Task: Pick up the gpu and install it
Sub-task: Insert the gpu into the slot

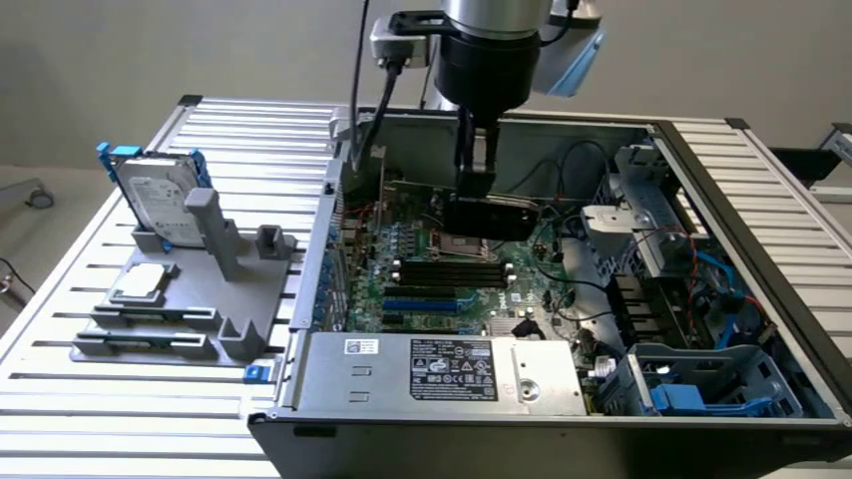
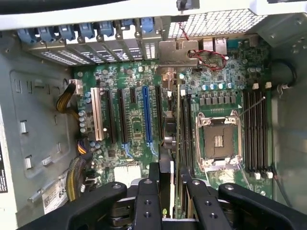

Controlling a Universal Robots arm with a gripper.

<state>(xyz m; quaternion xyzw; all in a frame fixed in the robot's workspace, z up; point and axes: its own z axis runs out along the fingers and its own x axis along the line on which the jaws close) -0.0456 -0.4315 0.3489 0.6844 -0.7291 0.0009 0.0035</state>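
Observation:
My gripper (image 1: pixel 476 193) hangs from the arm inside the open computer case (image 1: pixel 745 259) and is shut on the gpu (image 1: pixel 492 219), which shows as a dark block just above the green motherboard (image 1: pixel 426 284). In the wrist view the gpu (image 2: pixel 175 127) appears edge-on, a thin card with a black cooler on one face. Its silvery end bracket (image 2: pixel 177 51) points at the case's rear slot openings. The two black fingers (image 2: pixel 147 191) of the gripper (image 2: pixel 169 168) clamp the card's near end. The card hovers over the board between the blue expansion slot (image 2: pixel 146 115) and the processor socket (image 2: pixel 218 141).
A silver hard drive with blue rails (image 1: pixel 160 200) stands upright in a grey fixture (image 1: pixel 174 329) on the exterior view's left, with a small square processor chip (image 1: pixel 144 284) beside it. The power supply (image 1: pixel 440 369), drive cages (image 1: pixel 692 384) and loose cables (image 1: pixel 586 289) crowd the case.

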